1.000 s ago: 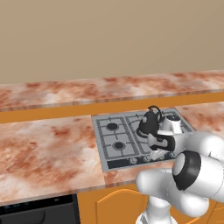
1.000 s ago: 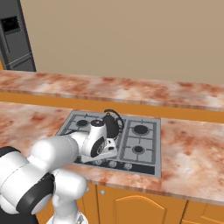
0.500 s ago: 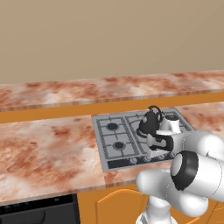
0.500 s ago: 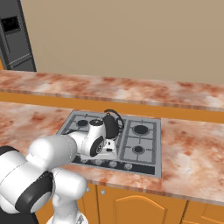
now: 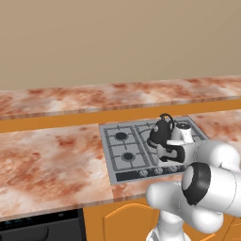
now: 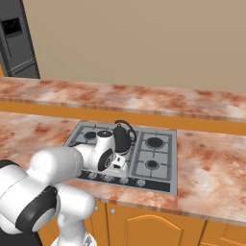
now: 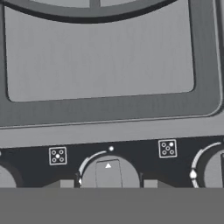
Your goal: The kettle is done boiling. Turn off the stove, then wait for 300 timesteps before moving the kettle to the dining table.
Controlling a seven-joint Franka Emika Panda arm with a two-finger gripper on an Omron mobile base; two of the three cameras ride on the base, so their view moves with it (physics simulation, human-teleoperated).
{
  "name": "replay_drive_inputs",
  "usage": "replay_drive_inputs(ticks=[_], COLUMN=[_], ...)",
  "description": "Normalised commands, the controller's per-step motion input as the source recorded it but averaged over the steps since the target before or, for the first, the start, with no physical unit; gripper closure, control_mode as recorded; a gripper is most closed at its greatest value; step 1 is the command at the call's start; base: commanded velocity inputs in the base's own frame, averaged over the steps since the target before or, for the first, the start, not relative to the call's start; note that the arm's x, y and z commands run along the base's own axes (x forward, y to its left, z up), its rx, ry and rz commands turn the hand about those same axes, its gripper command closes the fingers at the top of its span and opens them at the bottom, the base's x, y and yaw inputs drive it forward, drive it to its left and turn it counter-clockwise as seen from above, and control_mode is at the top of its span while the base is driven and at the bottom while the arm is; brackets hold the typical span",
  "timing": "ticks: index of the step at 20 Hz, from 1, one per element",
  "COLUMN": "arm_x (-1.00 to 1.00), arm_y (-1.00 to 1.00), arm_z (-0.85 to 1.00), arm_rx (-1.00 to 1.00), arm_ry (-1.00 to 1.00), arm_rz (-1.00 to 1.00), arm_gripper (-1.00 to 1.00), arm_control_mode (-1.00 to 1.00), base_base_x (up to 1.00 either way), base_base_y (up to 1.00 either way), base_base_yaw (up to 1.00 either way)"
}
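Note:
The black kettle [image 5: 162, 132] [image 6: 121, 138] stands on the middle burner of the grey stove [image 5: 123, 150] [image 6: 153, 153]. My gripper [image 5: 163, 164] [image 6: 118, 171] [image 7: 108, 183] is down at the stove's dark front knob strip, in front of the kettle and apart from it. In the hand view its two fingertips [image 7: 66, 183] sit on either side of a round knob [image 7: 109, 171], closed on it. The knob's white triangle points at a dot above it. The dining table [image 5: 94, 96] [image 6: 144, 96] runs as a long marbled slab behind the stove.
Marbled worktop [image 5: 47, 160] [image 6: 211, 168] lies on both sides of the stove. A black oven front [image 5: 42, 228] sits below the counter at the left. A dark tall appliance [image 6: 17, 43] stands at the far left. Neighbouring knobs [image 7: 214, 170] flank the gripped one.

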Motion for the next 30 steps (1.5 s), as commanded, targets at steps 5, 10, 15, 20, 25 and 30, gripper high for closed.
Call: replay_drive_inputs(ticks=[5, 10, 15, 20, 25, 30], arm_x=[-0.14, -0.1, -0.11, -0.19, -0.19, -0.12], arm_y=[0.0, 0.0, 0.0, 0.0, 0.0, 0.0], arm_z=[-0.02, -0.05, -0.05, -0.01, 0.01, 0.2], arm_rx=[0.0, 0.0, 0.0, 0.0, 0.0, 0.0], arm_ry=[0.0, 0.0, 0.0, 0.0, 0.0, 0.0], arm_rz=[-0.27, -0.28, -0.28, -0.24, -0.2, -0.1], arm_gripper=[1.0, 1.0, 1.0, -1.0, -1.0, -1.0], arm_control_mode=[-1.0, -1.0, -1.0, -1.0, -1.0, -1.0], base_base_x=[0.0, 0.0, 0.0, 0.0, 0.0, 0.0], base_base_y=[0.0, 0.0, 0.0, 0.0, 0.0, 0.0], base_base_yaw=[0.0, 0.0, 0.0, 0.0, 0.0, 0.0])
